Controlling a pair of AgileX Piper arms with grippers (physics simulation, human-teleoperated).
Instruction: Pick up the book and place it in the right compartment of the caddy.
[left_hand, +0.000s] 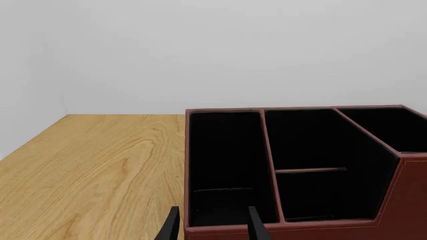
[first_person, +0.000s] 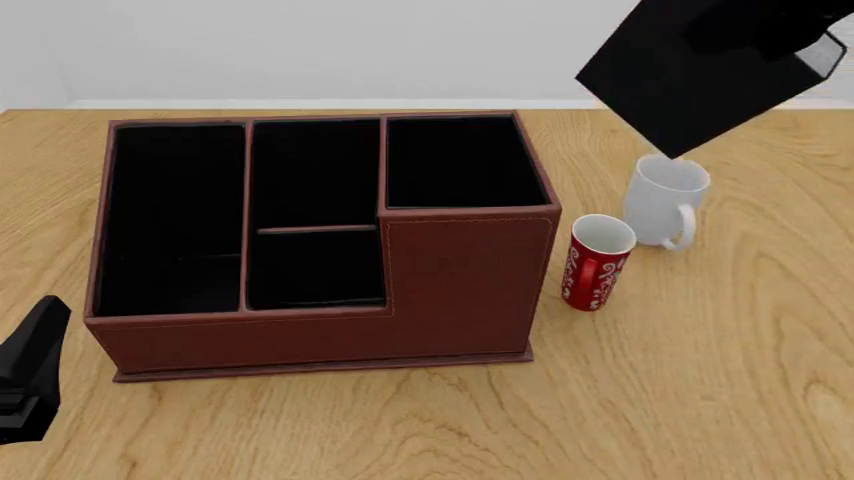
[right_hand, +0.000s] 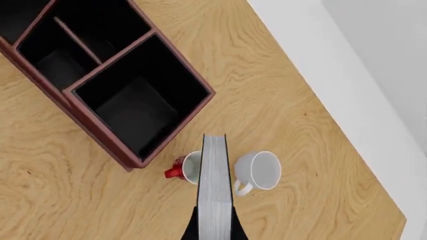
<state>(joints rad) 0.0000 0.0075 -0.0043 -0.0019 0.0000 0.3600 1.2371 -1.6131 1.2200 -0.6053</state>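
Observation:
The black book (first_person: 681, 80) hangs tilted in the air at the right rear, above the white mug, and my right gripper (first_person: 787, 30) is shut on it. In the right wrist view its white page edges (right_hand: 213, 190) sit between my fingers (right_hand: 189, 231). The reddish-brown caddy (first_person: 307, 335) stands left of centre. Its raised right compartment (first_person: 461, 165) is black-lined, holds nothing, and lies below and to the left of the book; it also shows in the right wrist view (right_hand: 140, 105). My left gripper (left_hand: 213, 227) is open and holds nothing, at the caddy's (left_hand: 400, 200) front left corner.
A white mug (first_person: 663, 200) and a red mug (first_person: 594, 265) stand just right of the caddy, under the held book. Both show in the right wrist view. My left arm (first_person: 27, 370) is low at the front left.

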